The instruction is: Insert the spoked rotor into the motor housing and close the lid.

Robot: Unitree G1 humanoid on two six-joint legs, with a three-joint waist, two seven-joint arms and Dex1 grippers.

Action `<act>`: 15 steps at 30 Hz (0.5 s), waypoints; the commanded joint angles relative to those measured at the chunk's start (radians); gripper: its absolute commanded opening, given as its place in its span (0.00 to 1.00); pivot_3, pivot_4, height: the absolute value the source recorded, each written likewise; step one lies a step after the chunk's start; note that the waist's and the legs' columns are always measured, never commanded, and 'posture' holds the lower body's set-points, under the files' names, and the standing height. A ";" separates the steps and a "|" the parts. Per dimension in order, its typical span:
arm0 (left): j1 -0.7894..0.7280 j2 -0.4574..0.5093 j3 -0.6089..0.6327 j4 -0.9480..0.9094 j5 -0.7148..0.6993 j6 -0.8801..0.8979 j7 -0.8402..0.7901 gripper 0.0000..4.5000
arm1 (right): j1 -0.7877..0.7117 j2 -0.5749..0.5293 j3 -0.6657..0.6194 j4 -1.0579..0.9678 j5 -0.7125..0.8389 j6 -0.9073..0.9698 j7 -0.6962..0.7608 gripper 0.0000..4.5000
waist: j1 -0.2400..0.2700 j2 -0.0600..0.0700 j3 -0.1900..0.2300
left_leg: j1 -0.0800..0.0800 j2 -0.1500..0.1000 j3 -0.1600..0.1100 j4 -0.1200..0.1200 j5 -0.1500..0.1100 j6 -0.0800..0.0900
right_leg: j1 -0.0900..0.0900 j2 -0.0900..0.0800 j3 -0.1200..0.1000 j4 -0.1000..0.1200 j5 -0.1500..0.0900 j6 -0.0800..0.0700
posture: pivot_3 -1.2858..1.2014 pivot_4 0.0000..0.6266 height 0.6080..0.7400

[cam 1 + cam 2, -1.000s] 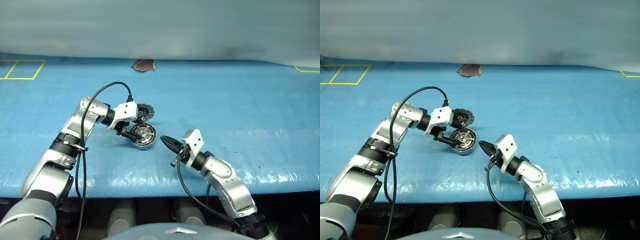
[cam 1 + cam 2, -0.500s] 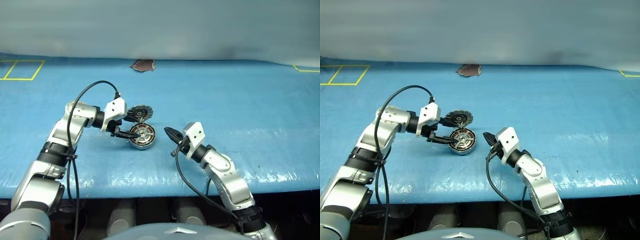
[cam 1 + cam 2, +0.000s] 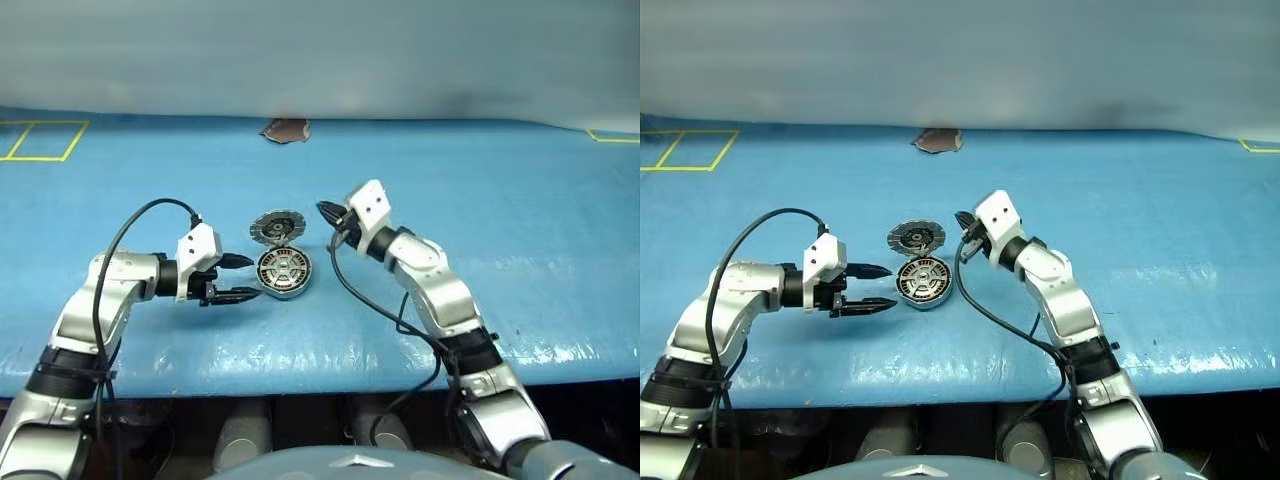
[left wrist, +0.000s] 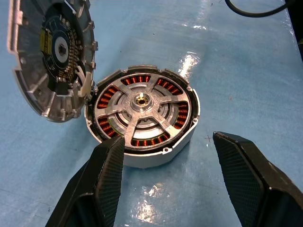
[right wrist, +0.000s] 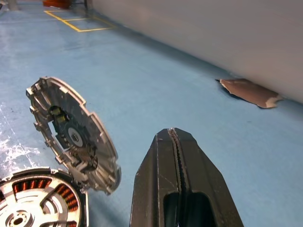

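1. Presently, motor housing (image 3: 284,273): shallow metal puck lying flat on the blue table (image 3: 520,220), centre of the frame, copper windings visible round its inside.
2. Spoked rotor (image 4: 142,113): seated in the housing, spokes and hub level with the rim. Insertion looks complete.
3. Lid (image 3: 277,227): hinged at the housing's upper edge, tilted open, segmented inner face showing. Likely stiff, thin and light; it should swing freely on the hinge. Best pushed from the plain outer face near the free edge, away from the inner parts.
4. Left hand (image 3: 240,279): fingers (image 4: 106,175) apart, empty, just left of the housing, clear of it.
5. Right hand (image 3: 328,211): fingers pressed together, empty, just right of the lid at upper centre, not touching.
6. Handling note: smooth metal on a glossy table; the housing may slide if the lid is shoved sideways.
7. Brown scrap (image 3: 287,130): upper centre, well apart.
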 commanded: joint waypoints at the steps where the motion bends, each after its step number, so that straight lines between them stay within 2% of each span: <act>1: 0.032 -0.002 0.030 -0.068 -0.030 0.015 0.036 0.72 | -0.097 0.026 0.027 0.072 -0.015 -0.043 0.051 0.00 | -0.001 0.000 0.000 | 0.000 0.000 0.000 -0.001 0.000 0.000 | 0.000 0.000 0.000 0.000 0.001 0.002 | 0.52 0.24 1.00; 8: 0.090 0.005 0.036 -0.066 -0.022 0.000 0.081 0.72 | -0.193 0.073 0.101 0.161 -0.051 -0.049 0.145 0.00 | -0.003 0.000 0.000 | 0.000 0.000 0.000 -0.004 0.000 0.000 | -0.002 0.000 0.000 0.000 0.001 0.002 | 0.52 0.24 1.00; 15: 0.108 0.011 0.052 -0.070 -0.033 0.001 0.104 0.72 | -0.147 0.058 0.147 0.075 -0.065 0.000 0.206 0.00 | -0.005 0.000 0.000 | 0.000 0.000 0.000 -0.004 0.000 0.000 | -0.002 0.000 0.000 0.000 0.001 0.002 | 0.52 0.24 1.00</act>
